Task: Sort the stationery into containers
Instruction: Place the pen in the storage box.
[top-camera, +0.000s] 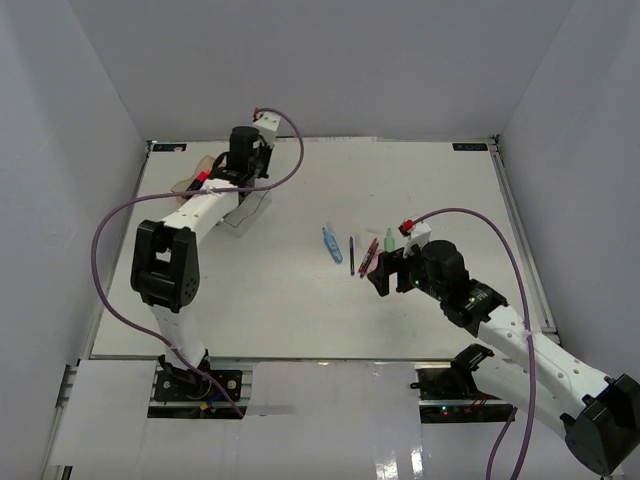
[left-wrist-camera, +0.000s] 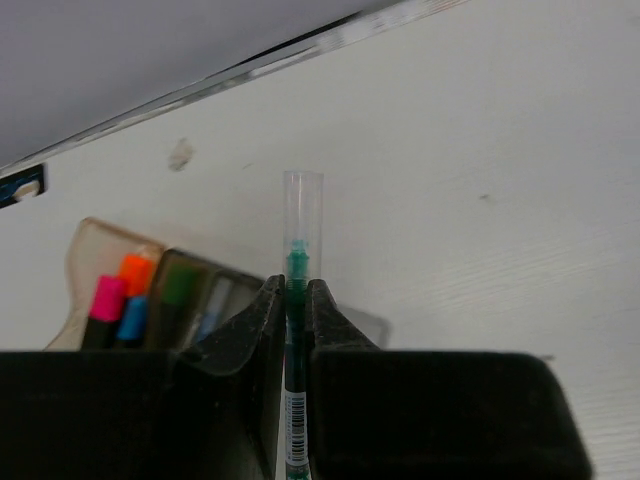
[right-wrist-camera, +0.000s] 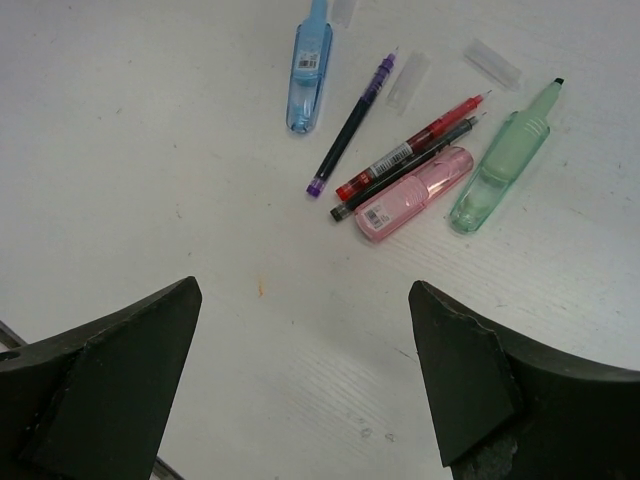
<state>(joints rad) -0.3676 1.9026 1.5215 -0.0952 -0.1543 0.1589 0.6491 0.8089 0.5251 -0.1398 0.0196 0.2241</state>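
At about ten o'clock on the table (top-camera: 300, 300), the left gripper (left-wrist-camera: 295, 292) is hanging at the organiser tray (left-wrist-camera: 85, 260), its jaws pinching a thin green pen (left-wrist-camera: 297, 265). The pen is running along the line of the fingers, and its clear cap (left-wrist-camera: 302, 200) is sticking out past the fingertips toward twelve o'clock in the left wrist view. Whether the pen is touching the tray cannot be told. At nine o'clock of the pen, the tray is holding a pink-capped highlighter (left-wrist-camera: 105, 298), an orange-capped one (left-wrist-camera: 136, 272), a blue-capped one (left-wrist-camera: 132, 318) and, one compartment over, a green-capped one (left-wrist-camera: 180, 285).

Just toward three o'clock of the table's middle, loose stationery is lying flat in a close group: a pastel blue marker (right-wrist-camera: 310, 65), a purple pen (right-wrist-camera: 350, 125), a red pen (right-wrist-camera: 415, 148) lying against a black pen (right-wrist-camera: 405, 172), a pastel pink marker (right-wrist-camera: 415, 192) and a mint marker (right-wrist-camera: 500, 160). Three loose caps (right-wrist-camera: 408, 80) are lying at twelve o'clock of them.

The right gripper (right-wrist-camera: 303, 300) is hovering at six o'clock of this group in its wrist view, its jaws spread wide and holding nothing.
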